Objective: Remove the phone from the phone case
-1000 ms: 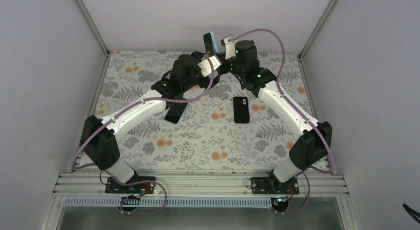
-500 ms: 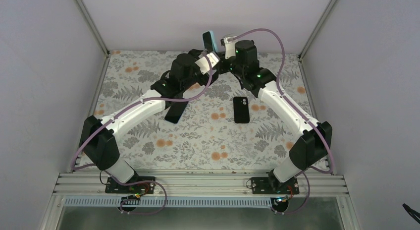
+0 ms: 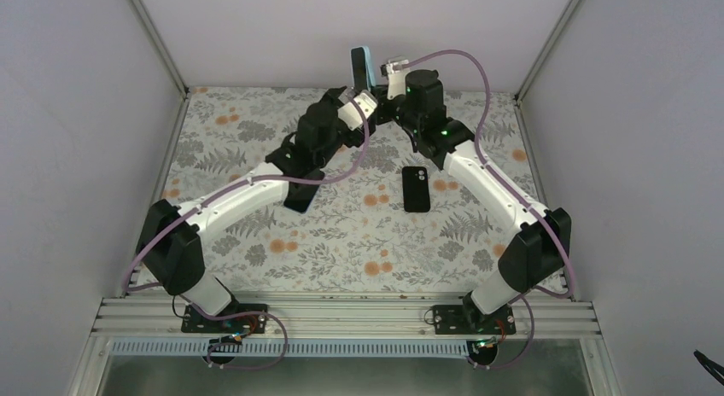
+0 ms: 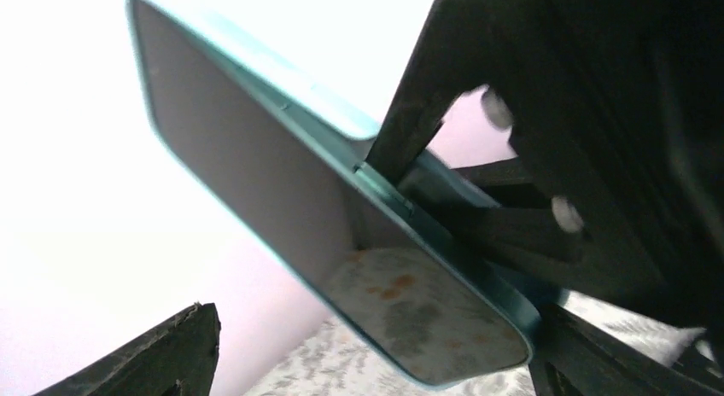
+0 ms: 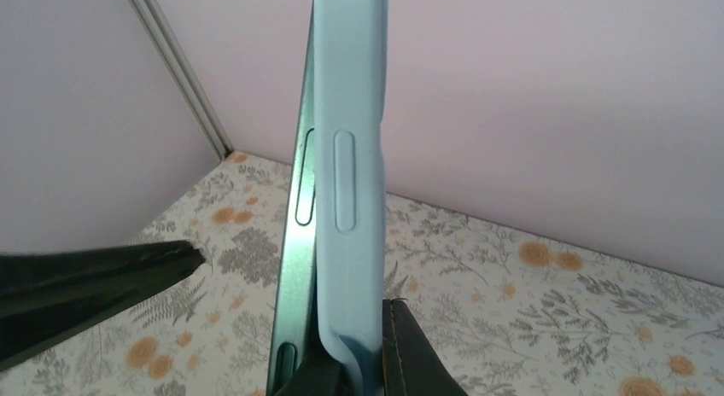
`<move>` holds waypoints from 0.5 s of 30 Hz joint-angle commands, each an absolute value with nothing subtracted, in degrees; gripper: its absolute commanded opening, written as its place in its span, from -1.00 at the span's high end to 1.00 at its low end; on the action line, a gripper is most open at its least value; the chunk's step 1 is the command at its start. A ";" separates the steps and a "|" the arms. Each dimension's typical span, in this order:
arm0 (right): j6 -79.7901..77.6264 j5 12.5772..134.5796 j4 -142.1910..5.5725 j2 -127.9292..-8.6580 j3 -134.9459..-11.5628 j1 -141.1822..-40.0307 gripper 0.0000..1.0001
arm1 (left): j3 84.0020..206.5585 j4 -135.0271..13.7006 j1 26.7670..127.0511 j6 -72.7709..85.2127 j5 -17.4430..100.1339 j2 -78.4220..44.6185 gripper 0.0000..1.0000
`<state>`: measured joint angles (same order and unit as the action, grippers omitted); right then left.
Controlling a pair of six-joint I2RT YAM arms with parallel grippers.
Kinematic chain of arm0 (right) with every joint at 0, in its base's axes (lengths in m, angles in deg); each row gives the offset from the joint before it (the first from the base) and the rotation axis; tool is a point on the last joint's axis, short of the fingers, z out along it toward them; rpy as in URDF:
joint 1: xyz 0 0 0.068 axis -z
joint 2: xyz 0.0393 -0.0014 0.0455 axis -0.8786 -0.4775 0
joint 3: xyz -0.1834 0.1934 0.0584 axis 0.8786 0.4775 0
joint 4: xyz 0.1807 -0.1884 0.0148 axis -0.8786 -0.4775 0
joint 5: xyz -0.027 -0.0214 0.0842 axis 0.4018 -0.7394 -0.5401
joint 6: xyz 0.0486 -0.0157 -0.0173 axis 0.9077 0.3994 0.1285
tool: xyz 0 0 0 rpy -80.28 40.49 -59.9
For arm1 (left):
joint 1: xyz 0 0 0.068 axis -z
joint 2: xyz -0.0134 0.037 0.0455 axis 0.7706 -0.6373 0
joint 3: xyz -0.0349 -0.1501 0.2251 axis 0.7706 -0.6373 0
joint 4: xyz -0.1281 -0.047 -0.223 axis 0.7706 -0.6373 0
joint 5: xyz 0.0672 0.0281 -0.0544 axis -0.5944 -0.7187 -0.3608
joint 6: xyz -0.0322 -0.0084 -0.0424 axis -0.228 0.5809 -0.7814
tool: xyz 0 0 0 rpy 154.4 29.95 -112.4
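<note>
The light blue phone case [image 5: 352, 157] stands upright at the back centre [image 3: 362, 65], with my right gripper [image 5: 359, 366] shut on its lower end. The green-edged phone [image 5: 294, 259] sits in the case, and its side edge stands apart from the case lip low down. In the left wrist view the phone's dark screen [image 4: 282, 208] reflects the flowered cloth. My left gripper [image 4: 367, 366] is open astride the phone's lower end. One of its fingertips [image 4: 162, 353] is well clear of the phone, and the other sits close by the phone's edge.
A black phone-shaped slab [image 3: 417, 189] lies flat on the flowered cloth right of centre. Another dark slab [image 3: 300, 196] lies partly under my left forearm. Metal posts [image 3: 158, 37] and white walls close in the back and sides.
My left gripper has moved in closer around the phone and its jaws have narrowed a little. The right gripper has lifted the cased phone slightly.
</note>
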<state>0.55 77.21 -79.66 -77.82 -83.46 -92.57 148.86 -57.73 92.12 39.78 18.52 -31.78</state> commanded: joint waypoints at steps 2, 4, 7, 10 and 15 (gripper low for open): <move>2.47 71.87 -80.74 -77.53 -81.06 -94.00 0.94 | 138.61 -14.31 91.91 61.45 -10.06 -34.30 -0.85; 2.04 70.17 -81.70 -78.03 -80.26 -94.07 0.94 | 135.83 0.23 92.15 70.70 -12.51 -35.90 -0.83; 1.27 65.56 -83.44 -78.98 -79.58 -94.01 0.94 | 133.84 9.42 92.05 74.98 -12.82 -36.74 -0.79; 0.53 59.86 -86.12 -80.21 -80.00 -94.00 0.94 | 133.91 14.21 91.99 78.39 -12.51 -37.95 -0.69; -1.01 51.81 -89.40 -79.84 -78.98 -94.09 0.94 | 136.11 18.89 91.18 82.09 -13.62 -40.65 -0.53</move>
